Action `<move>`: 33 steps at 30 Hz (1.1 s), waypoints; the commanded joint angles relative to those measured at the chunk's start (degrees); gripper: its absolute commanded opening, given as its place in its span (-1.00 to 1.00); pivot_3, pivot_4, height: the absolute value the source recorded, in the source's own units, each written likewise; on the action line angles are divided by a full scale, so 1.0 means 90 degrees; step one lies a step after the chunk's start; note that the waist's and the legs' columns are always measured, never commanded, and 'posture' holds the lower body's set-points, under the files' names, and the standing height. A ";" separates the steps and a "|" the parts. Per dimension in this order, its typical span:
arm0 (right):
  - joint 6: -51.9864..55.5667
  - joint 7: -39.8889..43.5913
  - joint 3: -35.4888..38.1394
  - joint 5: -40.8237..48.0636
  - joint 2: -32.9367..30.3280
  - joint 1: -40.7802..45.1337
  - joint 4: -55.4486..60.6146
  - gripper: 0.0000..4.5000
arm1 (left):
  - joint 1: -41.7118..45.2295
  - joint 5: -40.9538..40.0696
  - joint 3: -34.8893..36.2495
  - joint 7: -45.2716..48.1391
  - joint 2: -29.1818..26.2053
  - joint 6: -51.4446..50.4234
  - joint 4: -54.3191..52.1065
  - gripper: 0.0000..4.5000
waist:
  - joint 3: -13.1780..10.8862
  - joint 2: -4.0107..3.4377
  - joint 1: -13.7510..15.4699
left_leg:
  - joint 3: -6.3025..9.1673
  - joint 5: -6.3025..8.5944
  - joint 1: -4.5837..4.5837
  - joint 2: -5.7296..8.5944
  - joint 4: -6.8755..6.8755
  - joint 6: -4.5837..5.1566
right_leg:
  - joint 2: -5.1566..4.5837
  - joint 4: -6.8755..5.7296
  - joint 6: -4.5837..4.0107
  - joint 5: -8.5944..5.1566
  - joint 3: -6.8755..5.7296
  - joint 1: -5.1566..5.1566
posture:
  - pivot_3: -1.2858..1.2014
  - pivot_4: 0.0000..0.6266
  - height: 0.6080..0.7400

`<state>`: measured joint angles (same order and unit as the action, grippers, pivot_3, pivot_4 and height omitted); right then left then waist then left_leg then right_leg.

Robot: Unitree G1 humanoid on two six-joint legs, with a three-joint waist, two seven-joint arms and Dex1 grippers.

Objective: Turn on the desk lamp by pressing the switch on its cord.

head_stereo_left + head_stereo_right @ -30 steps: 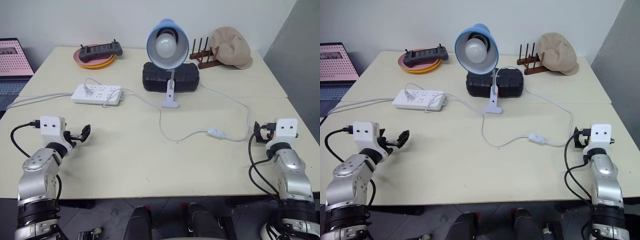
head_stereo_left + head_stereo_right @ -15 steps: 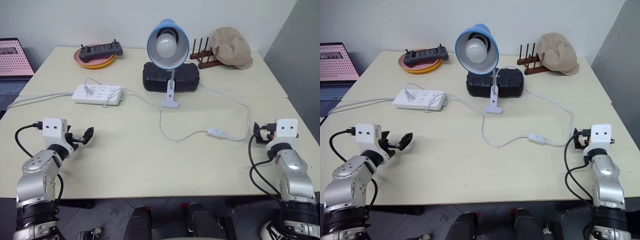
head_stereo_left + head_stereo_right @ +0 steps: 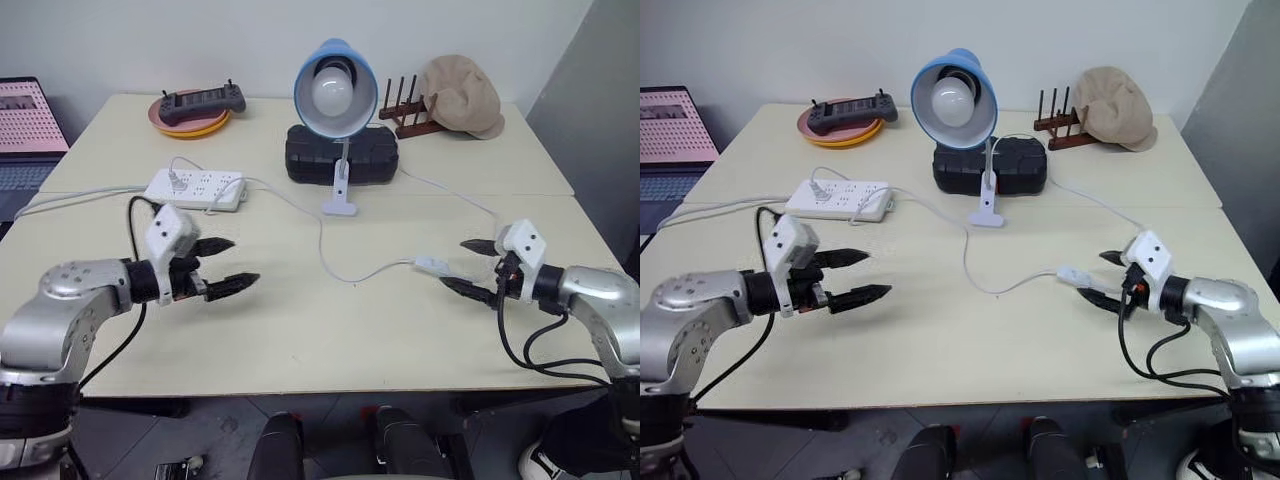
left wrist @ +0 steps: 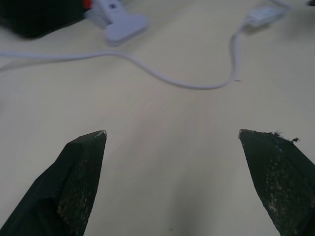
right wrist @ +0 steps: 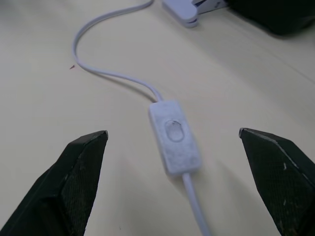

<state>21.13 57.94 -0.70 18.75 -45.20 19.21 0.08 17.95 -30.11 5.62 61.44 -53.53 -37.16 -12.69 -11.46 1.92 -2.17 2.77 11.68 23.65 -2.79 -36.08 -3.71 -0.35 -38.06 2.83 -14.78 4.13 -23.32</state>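
Switch (image 5: pixel 174 143) lies flat, long axis along the cord (image 3: pixel 365 271), running left-right. My right gripper (image 3: pixel 470 269) points left at it, jaws wide, empty. Left gripper (image 3: pixel 222 265) points right, likewise wide and empty.

Head views: even, bright ambient light, no glare, scene sharp edge to edge. Soft short shadows under the left gripper (image 3: pixel 222 266) and right gripper (image 3: pixel 472 268) on the table (image 3: pixel 300 330). The desk lamp (image 3: pixel 335 88) bulb looks unlit. Wrist views: dimmer and soft, upper edge of each frame blurred, black fingers (image 4: pixel 78 182) at bottom in focus.
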 commanded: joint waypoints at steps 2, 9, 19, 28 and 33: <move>-0.0347 0.0460 -0.0318 -0.0288 0.0069 0.0707 -0.0812 0.99 | 0.0743 -0.0041 -0.0472 0.0475 -0.0054 0.0041 -0.0316 1.00 | -0.0001 -0.0001 -0.0002 | -0.0001 0.0000 0.0004 0.0001 0.0000 0.0000 | 0.0000 0.0002 0.0004 0.0001 0.0000 0.0000 | 0.03 -0.52 1.00; -0.0765 0.0751 -0.0446 -0.0588 0.0102 0.1013 -0.1721 0.99 | 0.0898 -0.0084 -0.0605 0.0578 0.0022 0.0024 -0.0415 1.00 | -0.0002 -0.0003 0.0002 | 0.0001 0.0002 0.0023 0.0001 0.0008 0.0002 | 0.0000 0.0002 0.0031 0.0013 -0.0004 -0.0018 | 0.03 -0.52 1.00; -0.0703 0.1081 -0.0360 -0.0491 0.0200 0.1197 -0.2069 0.68 | 0.0977 -0.0215 -0.0598 0.0569 0.0229 -0.0129 -0.0501 1.00 | -0.0004 -0.0006 -0.0003 | 0.0002 0.0001 0.0016 0.0001 -0.0002 0.0002 | 0.0001 -0.0007 0.0041 0.0011 -0.0002 -0.0014 | 0.03 -0.52 1.00; -0.0857 0.1140 -0.0408 -0.0619 0.0282 0.1203 -0.2205 -0.33 | 0.0966 -0.0267 -0.0580 0.0478 0.0358 -0.0242 -0.0567 1.00 | -0.0004 -0.0006 -0.0003 | 0.0002 0.0001 0.0017 0.0001 -0.0001 0.0002 | 0.0001 -0.0006 0.0040 0.0012 -0.0002 -0.0014 | 0.03 -0.52 1.00; -0.0919 0.1044 -0.0347 -0.0605 0.0360 0.1254 -0.2107 -0.51 | 0.0820 -0.0545 -0.0379 0.0276 0.0456 -0.0608 -0.0626 1.00 | -0.0004 -0.0006 -0.0003 | 0.0003 0.0001 0.0017 0.0001 -0.0001 0.0002 | 0.0001 -0.0008 0.0040 0.0013 -0.0002 -0.0014 | 0.03 -0.52 1.00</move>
<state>13.57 67.48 -5.65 12.65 -42.26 28.99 -20.35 25.31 -32.19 -0.04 65.15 -50.11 -40.43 -16.41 -11.49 1.86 -2.20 2.80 11.69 23.80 -2.78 -36.08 -3.70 -0.34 -38.14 3.18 -14.67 4.11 -23.45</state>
